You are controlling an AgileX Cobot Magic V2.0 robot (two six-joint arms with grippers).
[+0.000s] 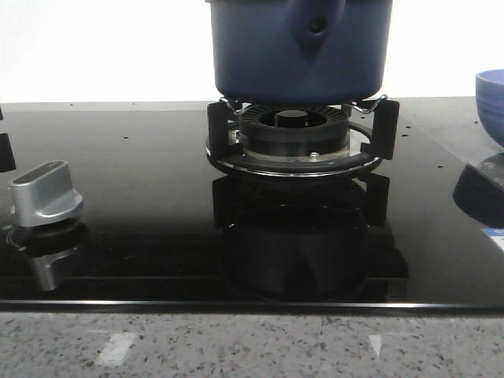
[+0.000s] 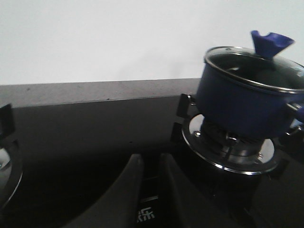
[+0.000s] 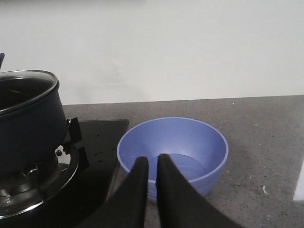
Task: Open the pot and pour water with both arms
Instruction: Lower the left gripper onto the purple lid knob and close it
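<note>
Lidded pot (image 1: pixel 299 49) seated on the burner (image 1: pixel 295 134).
Both grippers, left (image 2: pixel 151 164) and right (image 3: pixel 152 166), are seen nearly closed, nothing held; a bowl (image 3: pixel 173 154) is placed beside the hob.

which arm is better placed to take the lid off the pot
Probably the left: its wrist view faces the pot and the lid with its blue knob. The right gripper faces the bowl.

The dark-blue pot (image 1: pixel 299 47) sits upright on the burner, glass lid on.
</note>
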